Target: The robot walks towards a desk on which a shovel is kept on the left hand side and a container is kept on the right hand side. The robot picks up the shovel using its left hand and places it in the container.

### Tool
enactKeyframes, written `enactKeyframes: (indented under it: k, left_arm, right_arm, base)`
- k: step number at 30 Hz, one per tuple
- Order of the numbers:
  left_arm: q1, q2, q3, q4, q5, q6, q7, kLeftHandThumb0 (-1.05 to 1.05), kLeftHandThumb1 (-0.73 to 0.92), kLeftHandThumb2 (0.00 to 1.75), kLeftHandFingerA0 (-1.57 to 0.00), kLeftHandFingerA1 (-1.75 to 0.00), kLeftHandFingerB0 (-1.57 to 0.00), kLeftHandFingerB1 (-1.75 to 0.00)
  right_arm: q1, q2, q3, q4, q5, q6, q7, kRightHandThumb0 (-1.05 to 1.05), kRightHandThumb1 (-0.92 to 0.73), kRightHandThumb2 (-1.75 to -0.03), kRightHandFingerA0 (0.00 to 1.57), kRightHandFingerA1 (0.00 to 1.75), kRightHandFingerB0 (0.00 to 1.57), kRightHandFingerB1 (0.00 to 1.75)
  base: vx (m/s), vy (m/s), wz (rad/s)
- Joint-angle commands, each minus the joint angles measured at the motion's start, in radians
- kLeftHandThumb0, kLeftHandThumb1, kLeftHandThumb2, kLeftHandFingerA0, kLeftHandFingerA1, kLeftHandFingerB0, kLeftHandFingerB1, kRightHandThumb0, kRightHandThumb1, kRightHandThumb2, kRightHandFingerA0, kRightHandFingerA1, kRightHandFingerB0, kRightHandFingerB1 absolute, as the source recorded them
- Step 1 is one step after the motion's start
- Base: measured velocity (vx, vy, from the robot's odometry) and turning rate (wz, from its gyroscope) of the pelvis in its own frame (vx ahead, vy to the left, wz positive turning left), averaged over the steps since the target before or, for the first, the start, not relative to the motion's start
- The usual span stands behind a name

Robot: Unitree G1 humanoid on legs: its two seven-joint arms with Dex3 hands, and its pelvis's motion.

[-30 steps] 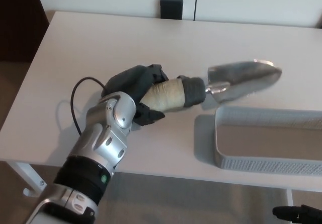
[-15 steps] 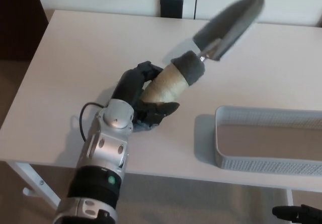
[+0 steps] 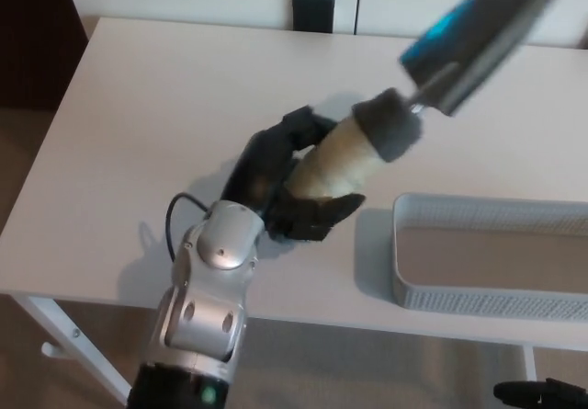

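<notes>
While clamped in the left hand (image 3: 285,184), the shovel (image 3: 413,87) rides well above the table (image 3: 138,106), black fingers (image 3: 312,216) and thumb wrapped tight round the pale handle. Tilts up and away toward the far right corner, grey collar next to the grip, blade high beyond it. Sits lifted over the middle of the table, just left of the container (image 3: 491,253), not yet over its opening.

Plenty of bare surface along the left edge and the far edge; open room also between the hand and the far right corner. Container set hard against the near right part of the table, its near wall close to the near edge, its right end cut off by the picture border. Black block (image 3: 312,14) beyond the far edge, centre.

Blade blurred and smeared, with a blue glint; tip clipped at the top of the picture, shape hard to read. Inside of the container shows only a flat tan floor. Low at the right corner, below the table, a small dark shape (image 3: 542,392), partly cut off; likely the right hand, fingers impossible to judge. Thin black cable (image 3: 179,211) loops out beside the left wrist.

Against half a second ago: hand further right and nearer the container, shovel higher and further right, blade now blurrier. Container unmoved.
</notes>
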Motion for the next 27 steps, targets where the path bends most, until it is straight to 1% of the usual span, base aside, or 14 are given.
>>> enactKeyframes:
  k: [1, 4, 9, 10, 11, 12, 15, 16, 20, 21, 23, 24, 25, 27]
  left_arm:
    - [0.078, 0.075, -0.185, -0.213, 0.014, 0.004, -0.105, -0.17, 0.46, 1.14, -0.85, -1.61, -0.83, -1.36]
    - [0.072, 0.111, -0.215, -0.250, 0.011, -0.001, -0.107, -0.17, 0.40, 1.22, -0.84, -1.55, -0.82, -1.32]
    - [0.031, 0.159, -0.238, -0.268, -0.005, 0.045, -0.121, -0.21, 0.40, 1.21, -0.87, -1.51, -0.82, -1.29]
    - [0.014, 0.173, -0.244, -0.270, 0.008, 0.051, -0.120, -0.21, 0.36, 1.20, -0.90, -1.48, -0.84, -1.25]
    - [0.005, 0.184, -0.249, -0.271, 0.017, 0.049, -0.114, -0.17, 0.33, 1.19, -0.89, -1.52, -0.87, -1.28]
    - [0.000, 0.191, -0.254, -0.273, 0.022, 0.054, -0.112, -0.18, 0.32, 1.20, -0.88, -1.58, -0.86, -1.31]
    - [-0.013, 0.207, -0.264, -0.284, 0.033, 0.081, -0.111, -0.20, 0.34, 1.16, -0.88, -1.58, -0.87, -1.30]
    - [-0.019, 0.221, -0.266, -0.282, 0.033, 0.084, -0.118, -0.23, 0.36, 1.15, -0.84, -1.63, -0.84, -1.32]
    - [-0.036, 0.243, -0.263, -0.270, 0.023, 0.093, -0.118, -0.18, 0.42, 1.12, -0.88, -1.59, -0.84, -1.21]
    - [-0.048, 0.263, -0.270, -0.266, 0.047, 0.095, -0.115, -0.28, 0.58, 0.83, -0.83, -1.56, -0.86, -0.94]
    - [-0.060, 0.281, -0.280, -0.266, 0.062, 0.108, -0.116, -0.28, 0.58, 0.83, -0.83, -1.56, -0.86, -0.94]
    - [-0.071, 0.294, -0.286, -0.261, 0.081, 0.110, -0.113, -0.30, 0.59, 0.80, -0.84, -1.45, -0.86, -0.90]
    - [-0.088, 0.312, -0.302, -0.256, 0.112, 0.131, -0.117, -0.34, 0.65, 0.74, -0.81, -1.51, -0.83, -1.10]
    - [-0.115, 0.338, -0.329, -0.234, 0.164, 0.146, -0.101, -0.30, 0.66, 0.73, -0.91, -1.51, -0.86, -0.93]
  right_arm:
    - [0.020, -0.035, 0.007, -0.007, -0.008, 0.023, 0.015, -0.24, -0.58, -0.57, 0.73, 0.53, 0.57, 0.48]
    - [0.023, -0.037, 0.011, -0.006, -0.008, 0.016, 0.018, -0.24, -0.57, -0.57, 0.73, 0.54, 0.56, 0.48]
    - [0.026, -0.039, 0.016, -0.006, -0.010, 0.010, 0.006, -0.26, -0.56, -0.56, 0.74, 0.54, 0.58, 0.48]
    - [0.025, -0.036, 0.015, -0.004, -0.006, 0.012, 0.005, -0.25, -0.56, -0.56, 0.75, 0.54, 0.58, 0.49]
    - [0.022, -0.036, 0.016, 0.000, -0.008, 0.011, 0.003, -0.25, -0.56, -0.56, 0.74, 0.54, 0.58, 0.48]
    - [0.022, -0.036, 0.016, -0.001, -0.008, 0.011, 0.002, -0.25, -0.56, -0.56, 0.75, 0.54, 0.58, 0.48]
    - [0.019, -0.034, 0.016, -0.003, -0.003, 0.014, 0.004, -0.24, -0.57, -0.57, 0.74, 0.55, 0.57, 0.49]
    - [0.017, -0.035, 0.017, 0.003, -0.003, 0.006, 0.008, -0.24, -0.57, -0.57, 0.74, 0.55, 0.58, 0.49]
    - [0.011, -0.039, 0.017, 0.003, -0.003, 0.006, 0.011, -0.24, -0.57, -0.57, 0.74, 0.54, 0.58, 0.49]
    - [0.011, -0.037, 0.016, 0.001, -0.001, 0.013, 0.008, -0.25, -0.58, -0.57, 0.73, 0.54, 0.58, 0.49]
    - [0.011, -0.037, 0.015, 0.001, 0.000, 0.015, 0.008, -0.25, -0.58, -0.57, 0.73, 0.54, 0.58, 0.49]
    - [0.011, -0.035, 0.014, 0.001, 0.003, 0.016, 0.009, -0.25, -0.57, -0.57, 0.74, 0.54, 0.59, 0.49]
    - [0.011, -0.036, 0.013, 0.002, 0.004, 0.019, 0.010, -0.25, -0.58, -0.57, 0.74, 0.54, 0.59, 0.49]
    - [0.014, -0.038, 0.015, -0.008, 0.004, 0.028, 0.012, -0.26, -0.58, -0.57, 0.73, 0.54, 0.57, 0.49]
  base:
    - [0.00, 0.000, 0.00]
    - [0.00, 0.000, 0.00]
    - [0.00, 0.000, 0.00]
    - [0.00, 0.000, 0.00]
    - [0.00, 0.000, 0.00]
    - [0.00, 0.000, 0.00]
    - [0.00, 0.000, 0.00]
    - [0.00, 0.000, 0.00]
    - [0.00, 0.000, 0.00]
    - [0.00, 0.000, 0.00]
    - [0.00, 0.000, 0.00]
    - [0.00, 0.000, 0.00]
    - [0.00, 0.000, 0.00]
    - [0.00, 0.000, 0.00]
